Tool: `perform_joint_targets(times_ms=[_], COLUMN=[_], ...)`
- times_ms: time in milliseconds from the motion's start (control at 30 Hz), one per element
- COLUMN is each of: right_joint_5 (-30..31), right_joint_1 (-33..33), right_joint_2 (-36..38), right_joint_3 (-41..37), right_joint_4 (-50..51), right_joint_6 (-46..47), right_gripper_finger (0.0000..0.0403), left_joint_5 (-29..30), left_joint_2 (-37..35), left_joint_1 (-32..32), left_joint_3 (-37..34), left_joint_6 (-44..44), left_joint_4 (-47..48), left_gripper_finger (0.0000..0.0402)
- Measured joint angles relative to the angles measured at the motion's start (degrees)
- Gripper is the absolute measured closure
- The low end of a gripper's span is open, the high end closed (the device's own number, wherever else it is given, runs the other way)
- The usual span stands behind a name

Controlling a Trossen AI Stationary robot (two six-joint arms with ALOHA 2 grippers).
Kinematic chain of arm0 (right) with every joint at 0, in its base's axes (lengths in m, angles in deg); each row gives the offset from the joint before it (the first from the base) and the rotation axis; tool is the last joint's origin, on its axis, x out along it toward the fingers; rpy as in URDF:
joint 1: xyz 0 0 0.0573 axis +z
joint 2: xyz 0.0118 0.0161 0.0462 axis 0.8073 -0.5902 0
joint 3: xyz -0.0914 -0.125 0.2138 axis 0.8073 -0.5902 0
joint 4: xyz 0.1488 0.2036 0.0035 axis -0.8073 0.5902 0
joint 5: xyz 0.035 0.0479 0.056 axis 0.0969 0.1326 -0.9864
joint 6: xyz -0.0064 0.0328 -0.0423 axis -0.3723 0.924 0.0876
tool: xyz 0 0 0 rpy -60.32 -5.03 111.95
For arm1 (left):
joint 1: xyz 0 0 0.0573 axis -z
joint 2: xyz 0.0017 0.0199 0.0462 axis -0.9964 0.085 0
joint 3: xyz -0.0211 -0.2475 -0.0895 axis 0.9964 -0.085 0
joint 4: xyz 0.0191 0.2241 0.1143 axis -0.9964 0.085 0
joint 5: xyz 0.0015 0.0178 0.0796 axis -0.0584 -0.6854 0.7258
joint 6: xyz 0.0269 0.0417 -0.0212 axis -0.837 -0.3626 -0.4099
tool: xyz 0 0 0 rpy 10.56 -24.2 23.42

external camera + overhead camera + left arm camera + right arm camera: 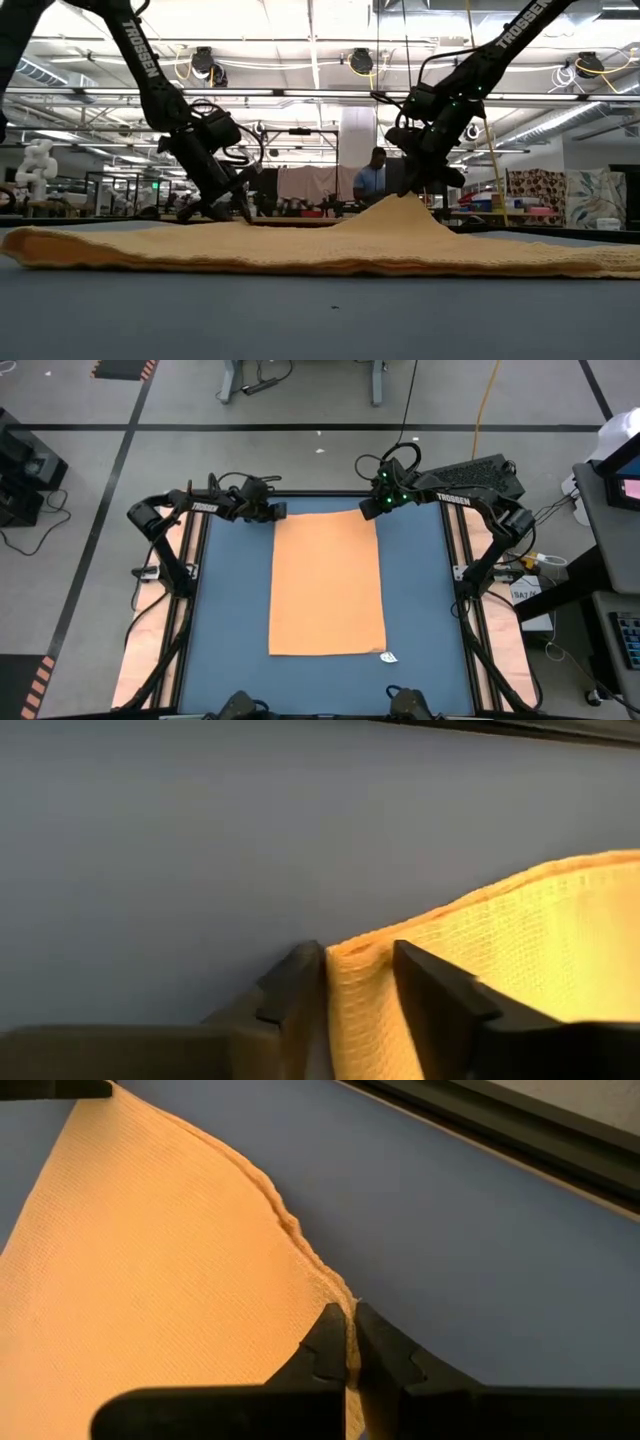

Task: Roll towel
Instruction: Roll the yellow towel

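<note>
The orange-yellow towel (pixel 327 582) lies spread flat on the blue table (pixel 230 610), its long sides running from near to far. Its small white tag (pixel 388 656) sticks out at the near right corner. My right gripper (pixel 350 1342) is shut on the towel's far right corner, which rises as a low peak (pixel 400 208) in the low view. My left gripper (pixel 358 982) is down at the far left corner (pixel 277 512). It stands open, with one finger on either side of the towel's edge. My right gripper pinches the towel's far right corner (pixel 348 1308) between its two fingers, at the edge. The fingers slant down from the far right. The corner is lifted a little off the table, and the cloth slopes down from it to the flat part. My left gripper has the far left corner (pixel 352 970) standing up between its fingers; I cannot tell whether they touch it.
The table's dark frame (pixel 480 1135) runs close behind both grippers along the far edge. Bare blue surface lies to the left and right of the towel. A person (pixel 372 175) stands in the room beyond the table.
</note>
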Motion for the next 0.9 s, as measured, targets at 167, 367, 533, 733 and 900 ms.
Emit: perform_joint_targets(times_ms=[167, 367, 533, 733, 900], right_joint_5=[0.0, 0.0, -1.5, -1.9, -3.0], right_joint_1=[0.0, 0.0, 0.0, 0.0, 0.4], right_joint_2=[0.0, 0.0, 1.2, 4.3, 6.3], right_joint_3=[0.0, 0.0, 0.0, 0.1, 0.1], right_joint_4=[0.2, 1.8, 3.2, 5.9, 7.2], right_joint_6=[-0.1, -0.7, -1.0, -1.9, -2.1], right_gripper_finger=[0.0402, 0.0402, 0.0402, 0.0402, 0.0403], left_joint_5=[0.3, -0.3, -3.2, -7.6, -8.8], left_joint_2=[0.1, -0.1, -4.8, -13.6, -18.3], left_joint_1=[0.7, 0.6, 0.6, 0.7, 1.9], left_joint_3=[0.0, 0.0, -0.1, -0.1, -0.1], left_joint_6=[-3.5, -4.0, -5.5, -9.0, -12.6], left_joint_4=[0.4, 0.3, 0.6, 4.2, 8.1], left_gripper_finger=[0.0379, 0.0395, 0.0397, 0.0398, 0.0399])
